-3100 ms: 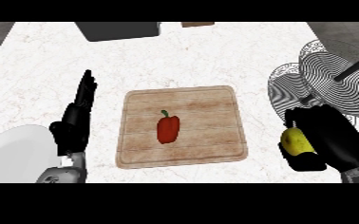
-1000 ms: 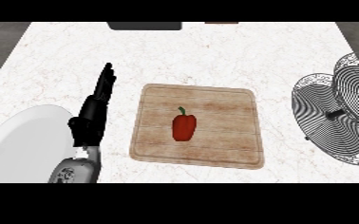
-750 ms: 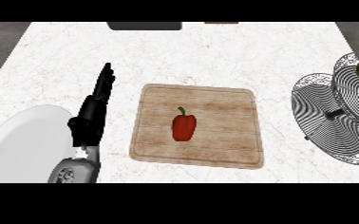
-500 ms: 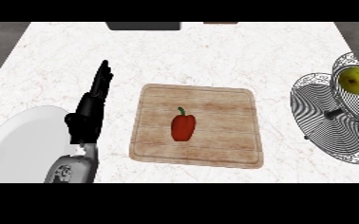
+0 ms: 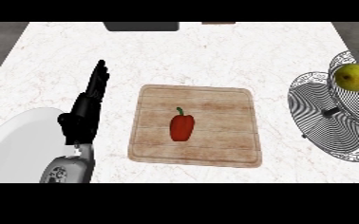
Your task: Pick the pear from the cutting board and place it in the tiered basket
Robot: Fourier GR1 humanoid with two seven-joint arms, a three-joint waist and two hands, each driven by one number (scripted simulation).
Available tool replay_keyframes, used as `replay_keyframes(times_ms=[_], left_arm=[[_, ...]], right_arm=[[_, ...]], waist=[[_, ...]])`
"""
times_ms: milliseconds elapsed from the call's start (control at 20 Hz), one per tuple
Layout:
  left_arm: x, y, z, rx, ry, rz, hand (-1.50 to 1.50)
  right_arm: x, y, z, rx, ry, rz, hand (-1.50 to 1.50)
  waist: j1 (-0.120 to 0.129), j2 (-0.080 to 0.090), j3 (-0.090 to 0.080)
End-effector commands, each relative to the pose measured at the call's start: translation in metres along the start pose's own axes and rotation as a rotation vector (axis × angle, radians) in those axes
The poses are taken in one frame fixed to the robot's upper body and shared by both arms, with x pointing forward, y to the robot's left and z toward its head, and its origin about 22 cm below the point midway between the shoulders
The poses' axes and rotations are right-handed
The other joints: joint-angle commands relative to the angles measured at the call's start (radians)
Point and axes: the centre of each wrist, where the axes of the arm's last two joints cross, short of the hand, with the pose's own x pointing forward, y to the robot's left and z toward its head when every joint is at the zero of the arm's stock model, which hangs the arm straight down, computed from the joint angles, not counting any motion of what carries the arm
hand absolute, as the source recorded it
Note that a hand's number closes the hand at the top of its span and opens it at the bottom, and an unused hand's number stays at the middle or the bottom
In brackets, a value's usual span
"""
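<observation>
A yellow-green pear (image 5: 347,76) lies in the upper tier of the wire tiered basket (image 5: 316,109) at the right edge of the head view. The wooden cutting board (image 5: 210,99) sits in the middle of the counter and carries only a red bell pepper (image 5: 182,126). My left hand (image 5: 85,109) rests open to the left of the board, fingers straight and pointing away. My right hand does not show.
A white plate (image 5: 24,142) lies at the lower left beside my left forearm. A dark object (image 5: 140,26) sits at the counter's far edge, with a small brown thing (image 5: 219,23) to its right.
The right hand held the pear near the basket 3.1 s ago and has left the view. The pear now lies in the basket's upper tier. The left hand is unmoved.
</observation>
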Motion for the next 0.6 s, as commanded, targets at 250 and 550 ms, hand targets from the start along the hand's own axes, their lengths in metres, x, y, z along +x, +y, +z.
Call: replay_keyframes(times_ms=[250, 550], left_arm=[[-0.001, 0.003, 0.009, 0.04, -0.01, -0.01, 0.0], [-0.011, 0.008, 0.015, 0.03, 0.01, 0.007, 0.0]], right_arm=[[-0.11, -0.108, 0.036, -0.075, 0.072, -0.244, -1.5], [-0.162, -0.156, 0.073, -0.042, 0.055, -0.275, -1.5]], waist=[[-0.019, -0.001, 0.003], [-0.017, 0.004, 0.004]])
